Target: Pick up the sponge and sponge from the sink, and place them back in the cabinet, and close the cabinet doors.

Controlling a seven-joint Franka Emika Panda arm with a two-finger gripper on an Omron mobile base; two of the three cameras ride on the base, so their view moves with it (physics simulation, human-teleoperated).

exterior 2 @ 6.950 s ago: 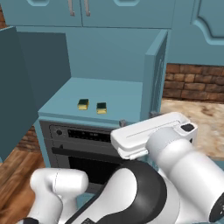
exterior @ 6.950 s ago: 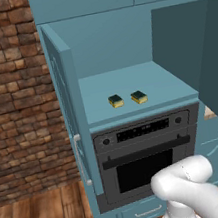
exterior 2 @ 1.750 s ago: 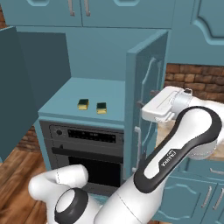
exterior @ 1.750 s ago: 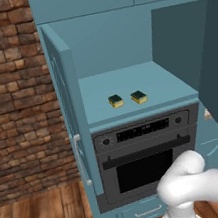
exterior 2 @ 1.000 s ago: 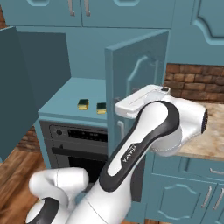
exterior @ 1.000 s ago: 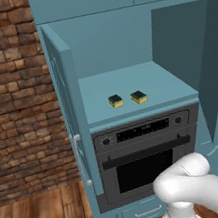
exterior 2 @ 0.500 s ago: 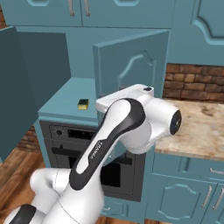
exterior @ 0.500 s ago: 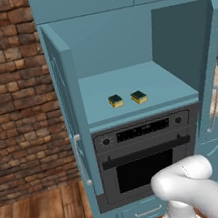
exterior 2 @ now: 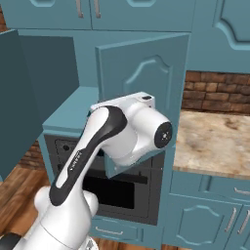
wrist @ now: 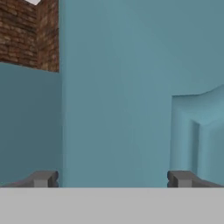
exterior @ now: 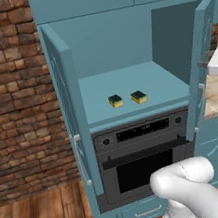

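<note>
The right cabinet door [exterior 2: 146,93] has swung from wide open to about half closed, now covering both sponges in the right base view, with the arm [exterior 2: 132,129] pressed against its face.

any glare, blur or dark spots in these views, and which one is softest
Left base view: even flat light, no glare, the two sponges sharp. Right base view: the left door's inner face is shaded dark. Hand view: softest, a smooth teal door with fuzzy moulding edges behind the open gripper.
</note>
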